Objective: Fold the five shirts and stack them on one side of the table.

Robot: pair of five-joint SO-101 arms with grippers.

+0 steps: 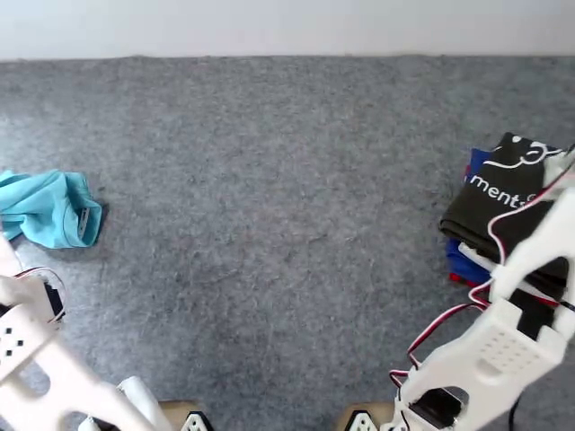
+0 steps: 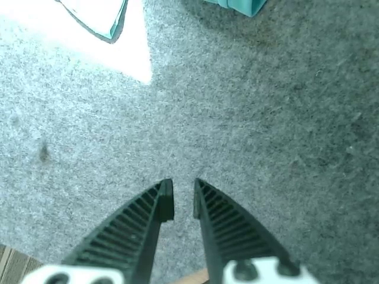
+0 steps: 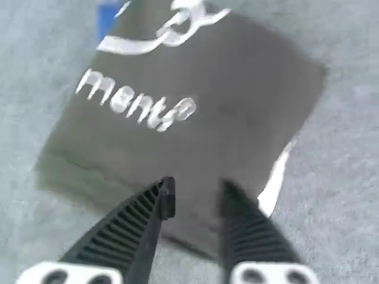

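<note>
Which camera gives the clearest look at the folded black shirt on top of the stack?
The right wrist view: the black shirt shows nearly its whole top face, close up. The high view has it at the far right, partly covered by the right arm.

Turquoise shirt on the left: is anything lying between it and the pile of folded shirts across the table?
Nothing visible does. Open grey mat lies between the turquoise shirt and the stack of folded shirts.
</note>
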